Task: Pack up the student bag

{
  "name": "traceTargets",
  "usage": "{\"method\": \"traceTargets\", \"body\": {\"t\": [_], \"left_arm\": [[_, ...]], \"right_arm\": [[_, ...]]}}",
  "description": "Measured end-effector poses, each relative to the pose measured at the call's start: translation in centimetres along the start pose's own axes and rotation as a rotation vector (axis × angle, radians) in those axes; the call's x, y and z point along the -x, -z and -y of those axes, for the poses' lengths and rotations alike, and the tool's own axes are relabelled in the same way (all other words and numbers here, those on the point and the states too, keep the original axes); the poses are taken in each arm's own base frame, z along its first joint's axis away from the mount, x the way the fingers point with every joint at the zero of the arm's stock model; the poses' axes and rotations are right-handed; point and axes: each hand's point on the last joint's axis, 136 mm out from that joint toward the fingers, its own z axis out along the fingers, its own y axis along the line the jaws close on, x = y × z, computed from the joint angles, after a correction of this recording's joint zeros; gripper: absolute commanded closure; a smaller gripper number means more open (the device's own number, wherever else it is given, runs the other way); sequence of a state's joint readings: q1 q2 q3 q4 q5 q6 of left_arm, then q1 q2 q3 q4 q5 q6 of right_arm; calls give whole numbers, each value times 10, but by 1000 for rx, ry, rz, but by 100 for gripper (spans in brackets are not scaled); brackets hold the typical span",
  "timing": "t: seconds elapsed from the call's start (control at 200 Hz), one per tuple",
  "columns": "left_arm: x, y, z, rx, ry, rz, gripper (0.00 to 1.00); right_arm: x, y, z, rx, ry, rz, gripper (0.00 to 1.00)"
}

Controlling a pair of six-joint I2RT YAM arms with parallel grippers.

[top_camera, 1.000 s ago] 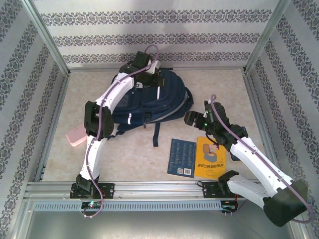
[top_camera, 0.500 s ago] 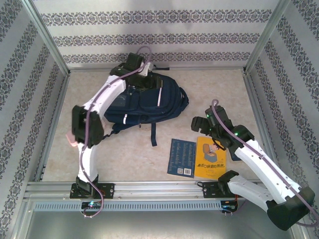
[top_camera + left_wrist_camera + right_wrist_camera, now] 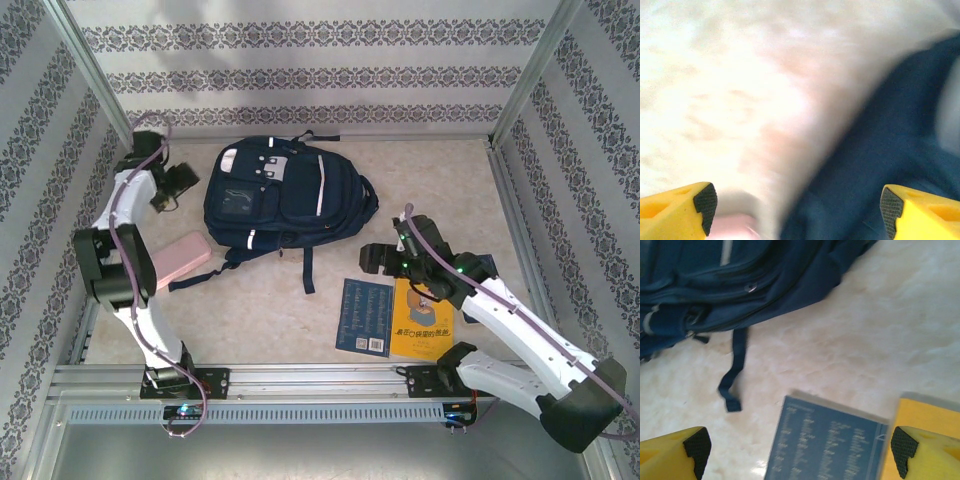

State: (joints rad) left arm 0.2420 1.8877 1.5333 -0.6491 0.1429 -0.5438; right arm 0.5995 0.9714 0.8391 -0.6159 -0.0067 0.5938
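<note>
My left fingers [image 3: 178, 181] have swung off the bag [image 3: 290, 200] to the far left and now stand open, empty. The bag lies flat at the far middle of the desk [image 3: 440, 190]. My right fingers [image 3: 372, 258], open too, hover near the blue book [image 3: 364, 317].

A lab test booth (wallpapered walls [image 3: 300, 70], aluminium frame [image 3: 300, 380]) around a tabletop [image 3: 260, 310].

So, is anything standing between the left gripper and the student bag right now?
Nothing visible. The open left gripper sits just left of the student bag, with only bare table between them.
</note>
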Motion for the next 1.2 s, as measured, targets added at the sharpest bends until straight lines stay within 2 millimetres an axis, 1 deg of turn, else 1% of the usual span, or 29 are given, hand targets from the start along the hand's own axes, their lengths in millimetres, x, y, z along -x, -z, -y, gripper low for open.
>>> {"method": "traceTargets", "body": {"t": [0.005, 0.07, 0.145, 0.23, 0.325, 0.395, 0.46, 0.54, 0.6, 0.764, 1.074, 1.204], "left_arm": [[0, -4, -5, 11, 6, -6, 14], [-3, -31, -35, 72, 46, -60, 14], [-12, -52, -58, 119, 62, -121, 14], [-18, -61, -70, 138, 62, -157, 14], [-26, -63, -73, 123, 67, -176, 14], [-38, -64, -77, 112, 76, -190, 13], [-38, -60, -75, 72, 98, -167, 14], [-51, -55, -76, 41, 132, -182, 14], [-53, -52, -74, 11, 154, -167, 13], [-84, -36, -75, -23, 221, -213, 13], [-131, -7, -76, -85, 311, -268, 11], [-151, 6, -68, -119, 300, -287, 11]], "right_arm": [[-1, 0, -1, 5, 1, -3, 7], [-4, 0, -12, 49, 15, -13, 7], [-7, -1, -20, 90, 24, -21, 7], [-11, -1, -24, 118, 29, -33, 7], [-13, -3, -26, 136, 30, -34, 7], [-15, -4, -27, 144, 30, -39, 7], [-15, -4, -28, 150, 30, -38, 7], [-14, -4, -30, 160, 31, -36, 6], [-14, -4, -31, 166, 32, -36, 6], [-17, -6, -32, 176, 33, -42, 6], [-20, -9, -32, 188, 34, -49, 6], [-20, -9, -35, 201, 35, -50, 6]]}}
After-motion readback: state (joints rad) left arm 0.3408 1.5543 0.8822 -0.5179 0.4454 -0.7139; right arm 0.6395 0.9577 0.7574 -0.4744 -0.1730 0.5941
